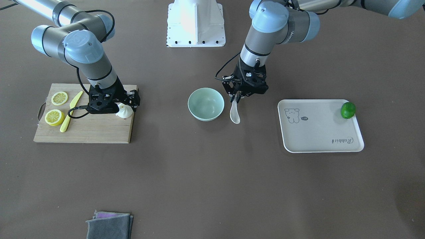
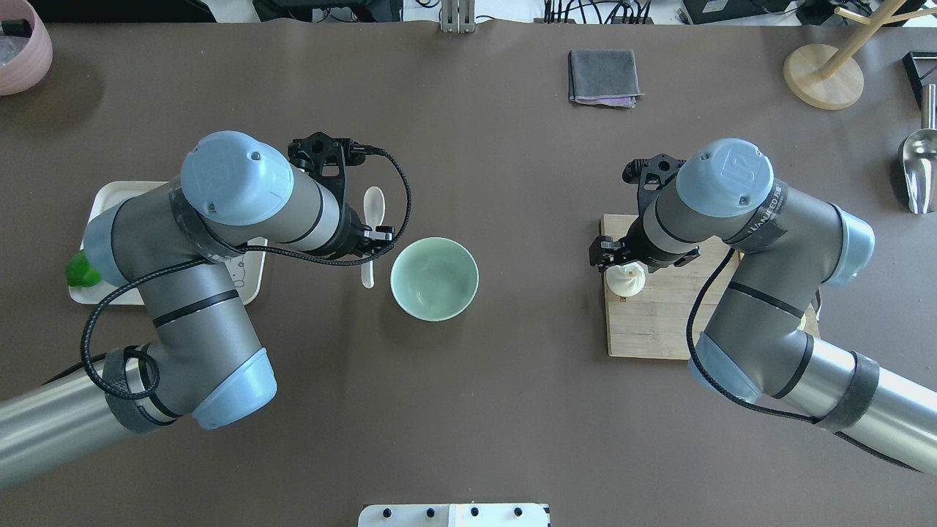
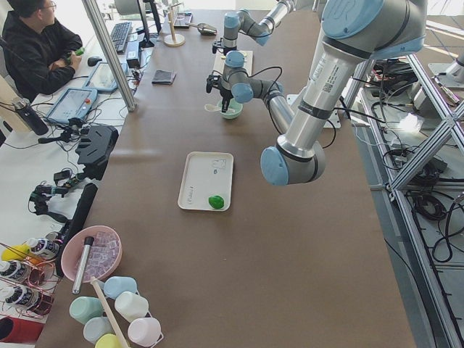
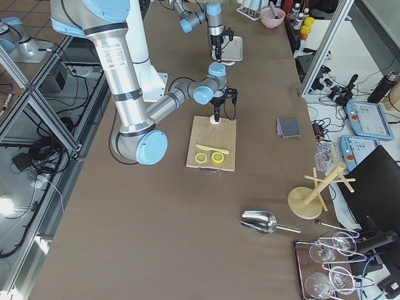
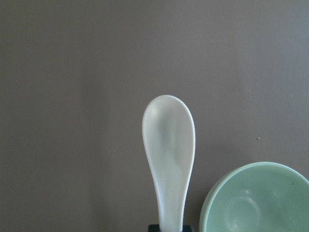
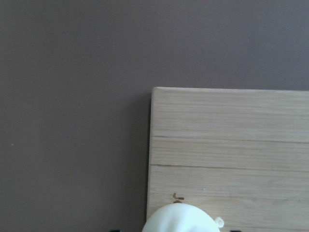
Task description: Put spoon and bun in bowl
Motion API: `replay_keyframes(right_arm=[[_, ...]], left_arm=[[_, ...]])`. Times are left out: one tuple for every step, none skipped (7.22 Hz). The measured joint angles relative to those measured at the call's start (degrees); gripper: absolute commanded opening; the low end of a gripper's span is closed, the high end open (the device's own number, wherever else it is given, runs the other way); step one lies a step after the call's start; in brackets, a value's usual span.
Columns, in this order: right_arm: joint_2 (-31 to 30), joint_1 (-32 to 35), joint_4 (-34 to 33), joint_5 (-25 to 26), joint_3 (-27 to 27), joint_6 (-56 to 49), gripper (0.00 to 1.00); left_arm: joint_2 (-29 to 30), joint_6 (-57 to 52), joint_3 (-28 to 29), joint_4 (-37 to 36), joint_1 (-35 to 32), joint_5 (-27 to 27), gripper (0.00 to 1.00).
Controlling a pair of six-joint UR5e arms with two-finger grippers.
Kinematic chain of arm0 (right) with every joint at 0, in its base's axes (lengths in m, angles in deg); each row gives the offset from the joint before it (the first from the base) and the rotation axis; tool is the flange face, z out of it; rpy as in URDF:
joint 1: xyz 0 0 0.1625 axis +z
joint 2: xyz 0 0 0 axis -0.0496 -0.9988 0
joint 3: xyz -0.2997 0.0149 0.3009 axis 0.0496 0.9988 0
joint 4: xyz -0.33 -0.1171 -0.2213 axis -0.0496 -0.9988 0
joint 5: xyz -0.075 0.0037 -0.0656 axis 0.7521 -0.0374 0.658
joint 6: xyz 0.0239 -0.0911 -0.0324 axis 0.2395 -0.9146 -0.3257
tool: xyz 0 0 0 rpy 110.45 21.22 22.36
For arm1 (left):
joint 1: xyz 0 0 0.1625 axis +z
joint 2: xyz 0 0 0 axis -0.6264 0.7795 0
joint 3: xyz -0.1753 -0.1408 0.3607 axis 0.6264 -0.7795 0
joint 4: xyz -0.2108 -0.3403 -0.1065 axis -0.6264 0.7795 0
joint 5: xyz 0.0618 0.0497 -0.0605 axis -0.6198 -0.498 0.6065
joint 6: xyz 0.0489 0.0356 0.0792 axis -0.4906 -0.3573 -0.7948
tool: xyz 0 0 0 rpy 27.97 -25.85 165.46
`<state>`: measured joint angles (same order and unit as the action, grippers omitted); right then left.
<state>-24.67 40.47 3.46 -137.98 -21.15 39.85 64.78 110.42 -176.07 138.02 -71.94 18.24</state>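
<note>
The white spoon (image 1: 235,114) is held up just beside the mint-green bowl (image 1: 206,116), scoop pointing away from the robot. My left gripper (image 1: 236,97) is shut on its handle; the left wrist view shows the spoon (image 5: 169,145) held at the bottom edge, with the bowl (image 5: 217,193) to its right. The white pleated bun (image 1: 125,111) sits at the edge of the wooden cutting board (image 1: 93,132). My right gripper (image 1: 124,107) is low over the bun, fingers open and astride it. In the right wrist view the bun (image 6: 181,220) shows at the bottom edge.
Two lemon halves (image 1: 59,98) and a yellow knife (image 1: 71,111) lie on the board's far end. A white tray (image 1: 318,132) holds a green lime (image 1: 348,110). A folded grey cloth (image 1: 109,225) lies at the operators' edge.
</note>
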Motion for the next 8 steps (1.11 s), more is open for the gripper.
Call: replay_keyframes(right_arm=[[-0.1,0.0,-0.06,-0.08,0.07,0.03,0.0],[-0.21,0.01,-0.11,-0.14,0.08,0.06,0.0],[-0.23,0.1,-0.14,-0.27,0.02,0.12,0.0],[-0.1,0.61,-0.14,-0.94,-0.16,0.6,0.0],[0.22,2.04,-0.27,-3.09,-0.61,1.78,0.0],[0.65,4.0,-0.5,-6.15,-1.5,2.82,0.0],[1.08,5.41,-0.61,-8.07,-2.33,3.51,0.0],[1.61,6.15,-0.64,-8.88,-2.76,4.33,0.0]], left_arm=[[1.24,0.78,0.08,-0.7,0.68,0.0,0.0],[2.2,1.4,0.29,-1.11,1.38,-0.04,0.0],[3.52,2.36,1.22,-1.27,2.12,-0.08,0.0],[5.58,3.48,3.23,-1.32,2.53,-0.2,0.0],[7.18,4.1,5.03,-1.34,2.9,-0.66,0.0],[7.83,4.32,5.87,-1.33,3.47,-1.33,0.0],[7.99,4.35,6.13,-1.31,3.96,-1.7,0.0],[7.88,4.26,6.08,-1.33,4.2,-1.8,0.0]])
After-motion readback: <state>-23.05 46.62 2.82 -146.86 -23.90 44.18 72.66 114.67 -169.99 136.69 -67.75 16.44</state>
